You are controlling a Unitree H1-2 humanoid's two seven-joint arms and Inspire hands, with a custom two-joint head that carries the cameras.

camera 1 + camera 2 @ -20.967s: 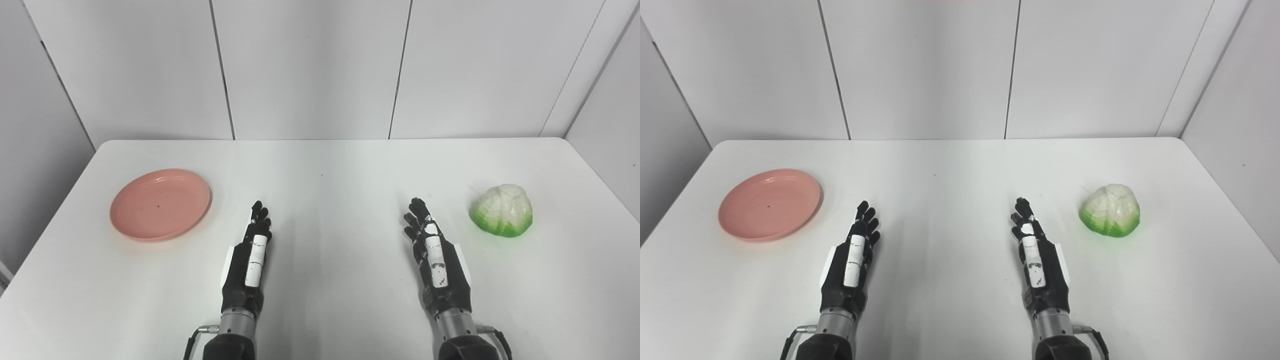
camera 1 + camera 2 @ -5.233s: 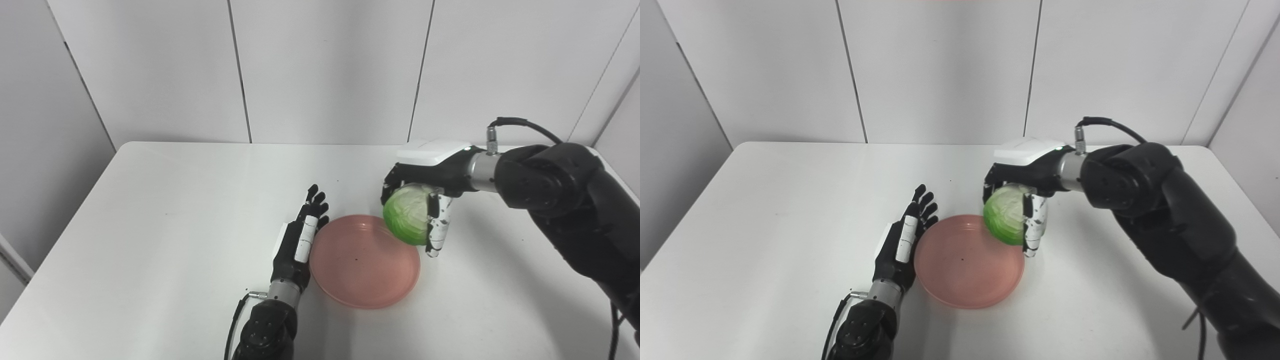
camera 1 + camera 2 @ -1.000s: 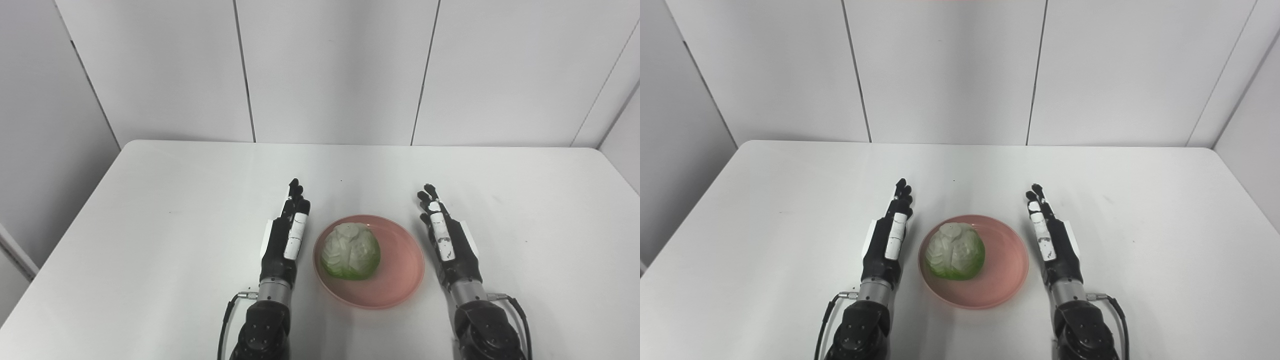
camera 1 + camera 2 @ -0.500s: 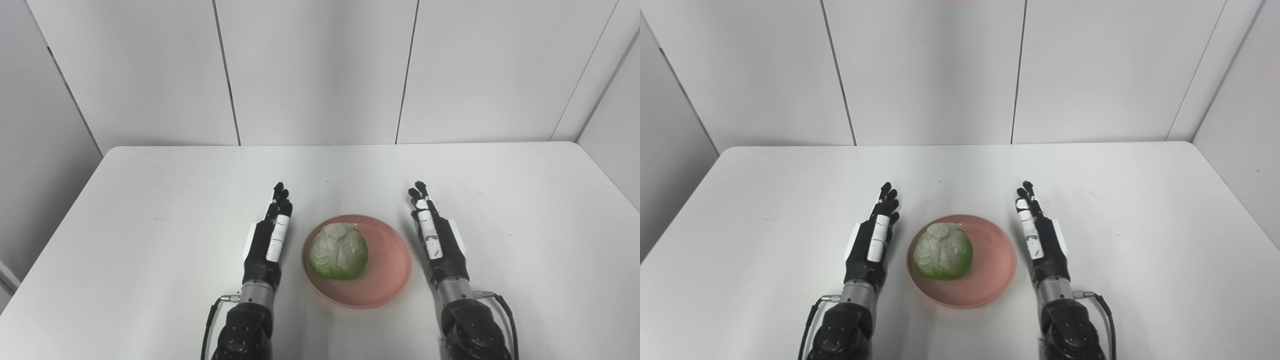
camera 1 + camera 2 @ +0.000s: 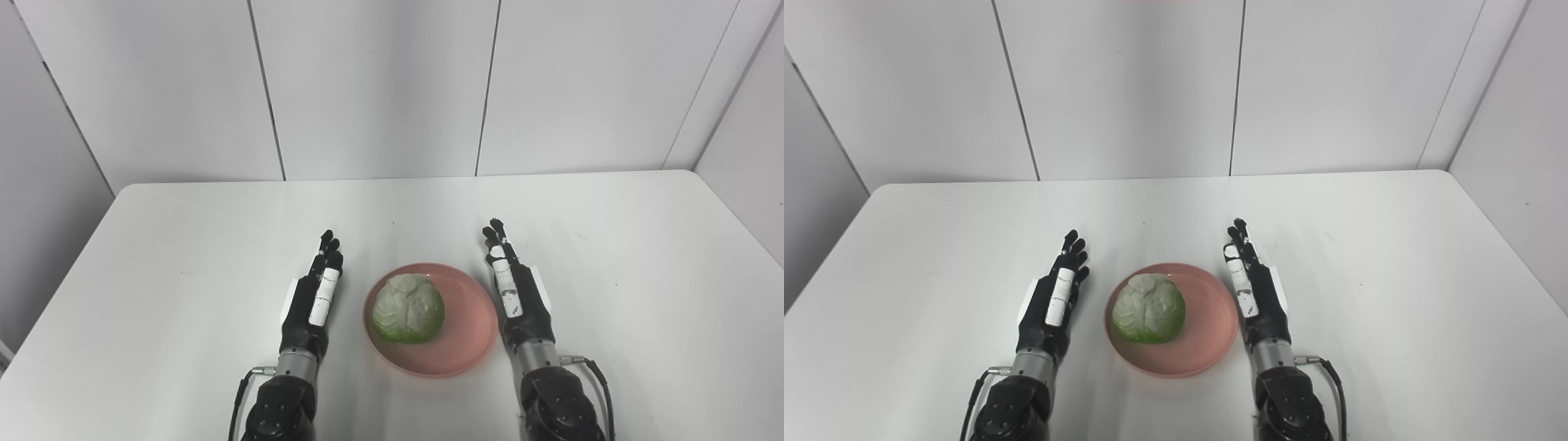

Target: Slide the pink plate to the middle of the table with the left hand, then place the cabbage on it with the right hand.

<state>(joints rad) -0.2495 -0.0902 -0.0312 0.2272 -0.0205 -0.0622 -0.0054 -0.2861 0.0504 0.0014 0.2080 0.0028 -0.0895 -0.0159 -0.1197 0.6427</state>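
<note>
Pink plate position: the pink plate (image 5: 471, 331) lay flat on the counter (image 5: 643, 294), roughly midway between the counter's left and right edges and toward its near side.

Cabbage position: the cabbage (image 5: 408, 308) sat on the plate, left of the plate's centre, pale cut leaves up and green skirt toward the camera. It touched neither robot hand.

Left robot hand: the left robot hand (image 5: 315, 296) lay just beside the plate's left rim, fingers straight and pointing away toward the wall, grasping nothing; released.

Right robot hand: the right robot hand (image 5: 516, 292) lay just beside the plate's right rim, fingers likewise extended and pointing away, nothing in its hold; released.

Key relation: the plate sat between the two robot hands, each hand's long axis running near-to-far alongside the rim. From the left hand the cabbage lay to the right; from the right hand it lay to the left, across the bare part of the plate.

Nearer hand: the left, by a small margin, since the cabbage sat off-centre toward that side.

Contact with rim: could not tell from either eye view whether either hand touched the plate's edge; both looked close but apart.

Task status (judgement): both steps read as done. Plate central, cabbage on it.

Next move (judgement): none needed on the objects.
</note>
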